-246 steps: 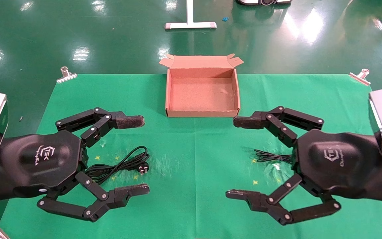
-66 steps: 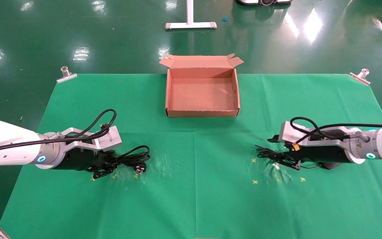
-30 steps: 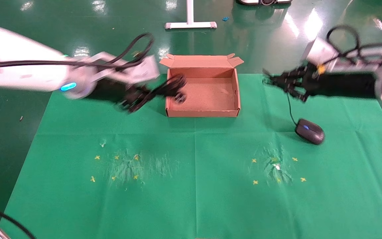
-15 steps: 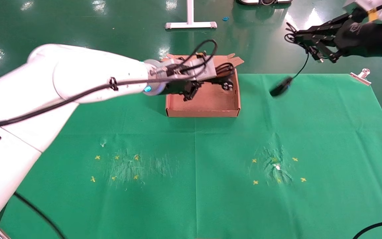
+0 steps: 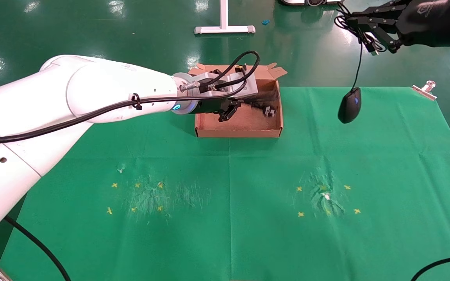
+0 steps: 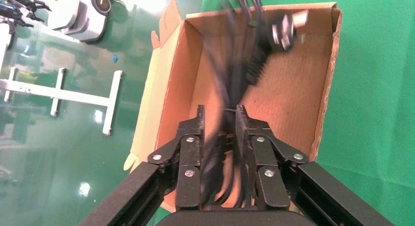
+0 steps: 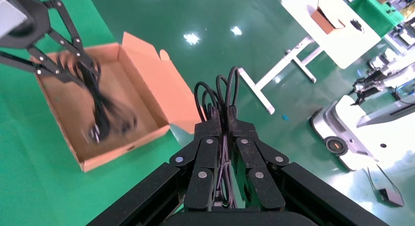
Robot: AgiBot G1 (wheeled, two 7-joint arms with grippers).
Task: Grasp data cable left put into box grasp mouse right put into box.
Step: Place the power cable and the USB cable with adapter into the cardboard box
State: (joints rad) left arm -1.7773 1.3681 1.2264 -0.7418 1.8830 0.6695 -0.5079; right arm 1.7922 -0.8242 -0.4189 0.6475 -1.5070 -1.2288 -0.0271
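The brown cardboard box (image 5: 236, 133) stands open at the far middle of the green cloth. My left gripper (image 5: 237, 106) reaches into it from the left, opening around the thick black data cable (image 5: 262, 106). The cable hangs blurred over the box floor, and its plug (image 6: 286, 28) is near the box's right wall. The left wrist view shows my left gripper (image 6: 220, 111) over the box (image 6: 288, 89). My right gripper (image 5: 356, 21) is high at the far right, shut on the bundled thin cord (image 7: 220, 91). The black mouse (image 5: 350, 105) dangles from it above the cloth, right of the box.
A white stand base (image 5: 224, 29) sits on the green floor behind the box. Metal clips (image 5: 78, 88) (image 5: 424, 89) hold the cloth's far corners. Yellow crosses (image 5: 137, 197) (image 5: 326, 199) mark the near cloth. The right wrist view shows another robot (image 7: 342, 133) and a white table (image 7: 333, 25).
Both arms rose off the cloth with their loads. The left carried the data cable over and down into the box. The right lifted the mouse by its cord, and it swung up.
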